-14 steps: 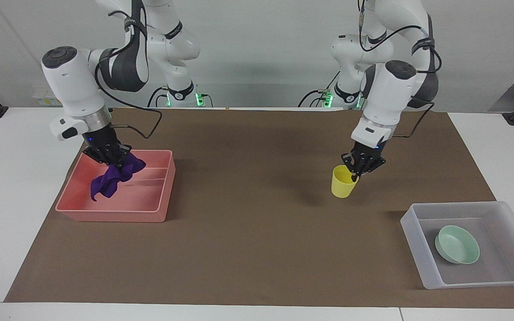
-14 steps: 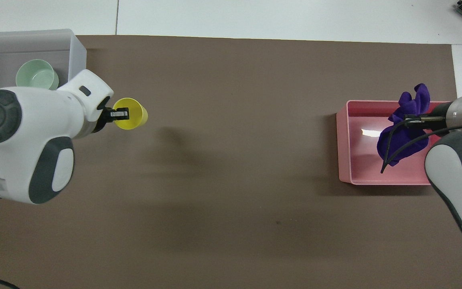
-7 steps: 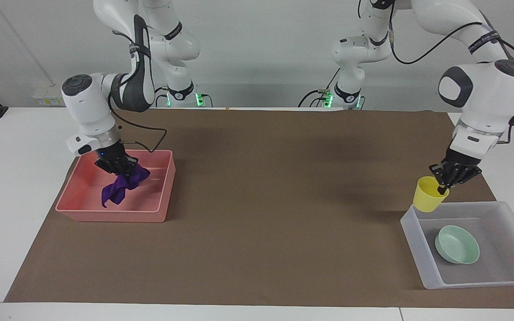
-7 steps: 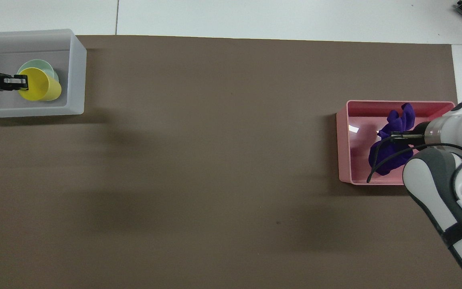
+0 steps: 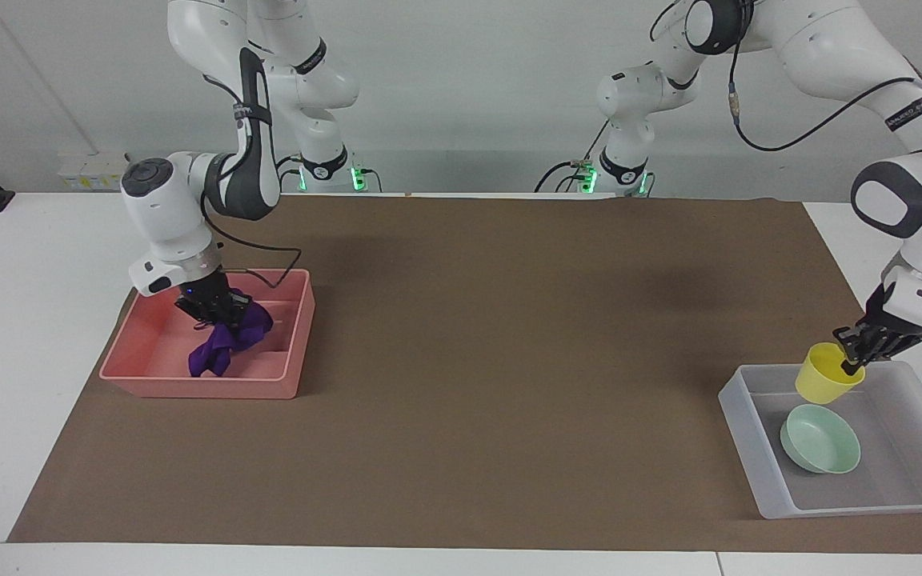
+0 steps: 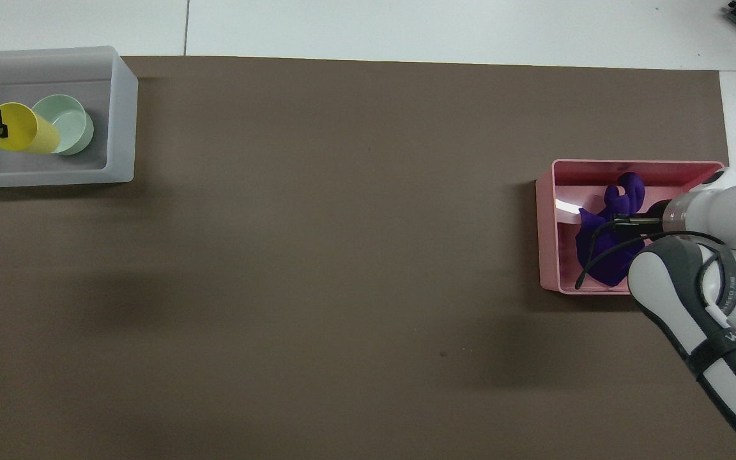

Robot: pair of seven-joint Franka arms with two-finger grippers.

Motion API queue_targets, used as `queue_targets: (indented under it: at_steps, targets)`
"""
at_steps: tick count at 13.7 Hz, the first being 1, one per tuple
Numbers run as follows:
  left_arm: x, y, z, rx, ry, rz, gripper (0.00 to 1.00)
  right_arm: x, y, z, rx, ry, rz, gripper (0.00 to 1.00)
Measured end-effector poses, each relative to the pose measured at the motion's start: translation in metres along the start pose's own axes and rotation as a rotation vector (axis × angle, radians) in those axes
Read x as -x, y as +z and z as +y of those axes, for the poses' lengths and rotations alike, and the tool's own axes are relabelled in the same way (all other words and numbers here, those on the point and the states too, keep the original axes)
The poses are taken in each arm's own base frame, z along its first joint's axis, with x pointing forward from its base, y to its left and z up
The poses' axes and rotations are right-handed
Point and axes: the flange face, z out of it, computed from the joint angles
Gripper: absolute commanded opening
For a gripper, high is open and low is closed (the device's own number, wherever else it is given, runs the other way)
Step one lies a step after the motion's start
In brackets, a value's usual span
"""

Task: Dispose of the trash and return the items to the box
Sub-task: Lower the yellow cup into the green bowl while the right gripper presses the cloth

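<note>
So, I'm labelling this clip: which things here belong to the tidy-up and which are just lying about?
In the job: purple rag, pink tray, yellow cup, mint bowl, clear box, left tool, right tool.

Lying about: brown mat, white table.

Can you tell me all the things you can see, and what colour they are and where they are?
rag: one, deep purple, in the pink tray
pink tray: one, pink, right arm's end of the table
cup: one, yellow, held over the clear box
bowl: one, mint green, in the clear box
clear box: one, whitish, left arm's end
brown mat: one, covers the table
right gripper: on the rag
left gripper: shut on the cup's rim
</note>
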Motion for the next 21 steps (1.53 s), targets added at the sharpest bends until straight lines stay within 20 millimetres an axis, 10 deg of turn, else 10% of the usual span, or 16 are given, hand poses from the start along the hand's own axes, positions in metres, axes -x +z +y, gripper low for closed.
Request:
queue_targets:
  at_steps: [12, 15, 16, 21]
  targets:
    - [-0.018, 0.092, -0.016, 0.034, -0.028, 0.020, 0.03, -0.002, -0.001, -0.006, -0.002, 0.013, 0.004, 1.00]
    - [-0.017, 0.094, -0.014, 0.039, -0.026, 0.015, 0.89, -0.004, -0.005, -0.027, -0.008, 0.019, 0.011, 1.00]
    - [-0.016, 0.094, -0.014, 0.039, -0.026, 0.014, 1.00, -0.005, -0.009, -0.034, -0.010, 0.023, 0.014, 1.00]
    - [-0.024, 0.061, 0.007, 0.043, 0.024, 0.053, 1.00, -0.020, -0.064, -0.040, -0.016, 0.024, -0.015, 1.00]
